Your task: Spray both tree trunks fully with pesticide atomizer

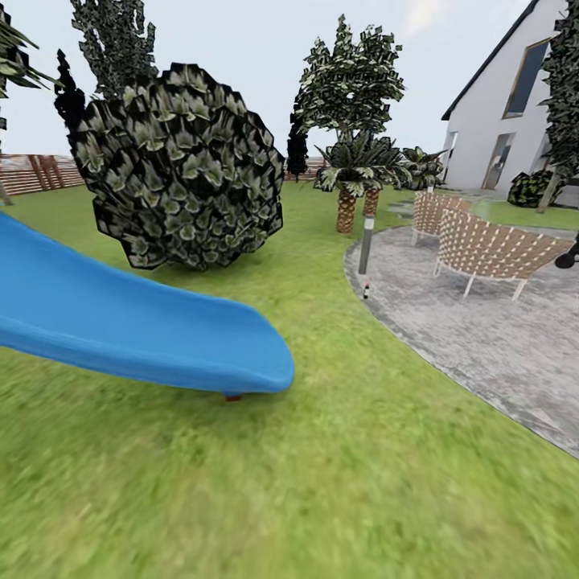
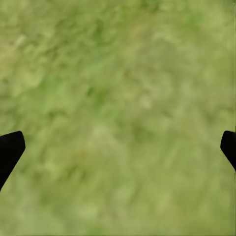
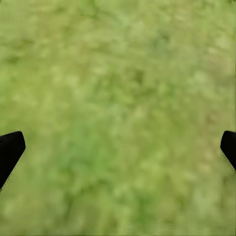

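A tiny dark bottle with a red and white mark, which looks like the pesticide atomizer (image 1: 366, 288), stands at the kerb of the grey stone floor (image 1: 482, 346), at the foot of a grey post. Tall trees with dark jagged foliage rise behind the palm (image 1: 351, 72) and behind the bush at the upper left (image 1: 112, 36); their trunks are hidden. My left gripper (image 2: 118, 152) is open over blurred grass, with its black fingertips (image 2: 11, 150) far apart. My right gripper (image 3: 118, 152) is also open over grass, with nothing between its fingertips (image 3: 11, 150).
A blue slide (image 1: 137, 322) crosses the lawn at the left. A big round dark bush (image 1: 183, 169) stands behind it. The grey bollard post (image 1: 367, 245) and short palms (image 1: 354, 173) sit near the patio. Woven chairs (image 1: 490, 253) stand on the paving, with a white house (image 1: 503, 121) beyond.
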Robot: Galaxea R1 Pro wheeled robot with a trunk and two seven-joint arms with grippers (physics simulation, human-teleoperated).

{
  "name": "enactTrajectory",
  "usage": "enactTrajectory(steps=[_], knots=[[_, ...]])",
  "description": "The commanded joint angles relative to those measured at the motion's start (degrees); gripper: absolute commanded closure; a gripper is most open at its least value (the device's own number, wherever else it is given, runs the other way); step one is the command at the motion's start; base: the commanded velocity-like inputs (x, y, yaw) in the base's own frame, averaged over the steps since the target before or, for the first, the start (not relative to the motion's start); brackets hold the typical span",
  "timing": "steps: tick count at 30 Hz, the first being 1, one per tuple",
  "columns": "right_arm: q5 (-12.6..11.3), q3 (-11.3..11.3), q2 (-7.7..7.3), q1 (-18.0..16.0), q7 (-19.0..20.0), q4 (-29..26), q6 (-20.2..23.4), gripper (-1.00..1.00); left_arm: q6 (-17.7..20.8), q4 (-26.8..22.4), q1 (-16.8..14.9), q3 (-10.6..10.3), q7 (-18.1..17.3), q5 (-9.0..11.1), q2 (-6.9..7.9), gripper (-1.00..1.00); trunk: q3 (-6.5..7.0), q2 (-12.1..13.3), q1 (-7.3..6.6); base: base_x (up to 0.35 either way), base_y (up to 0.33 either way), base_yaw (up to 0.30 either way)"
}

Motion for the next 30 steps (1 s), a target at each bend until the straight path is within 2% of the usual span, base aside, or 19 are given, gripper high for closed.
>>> enactTrajectory(steps=[1, 30], knots=[[0.4, -0.2, 0.03, 0.0, 0.0, 0.0, -0.2, -1.0, -0.2, 0.0, 0.0, 0.0, 0.0, 0.2, 0.0, -1.0, -0.05, 0.0, 0.03, 0.339, 0.0, -0.084], [0.4, -0.3, 0.03, 0.0, -0.1, 0.1, -0.2, -1.0, -0.2, 0.0, 0.0, -0.2, 0.0, 0.2, 0.0, -1.0, -0.05, 0.0, 0.03, 0.339, 0.0, -0.254]])
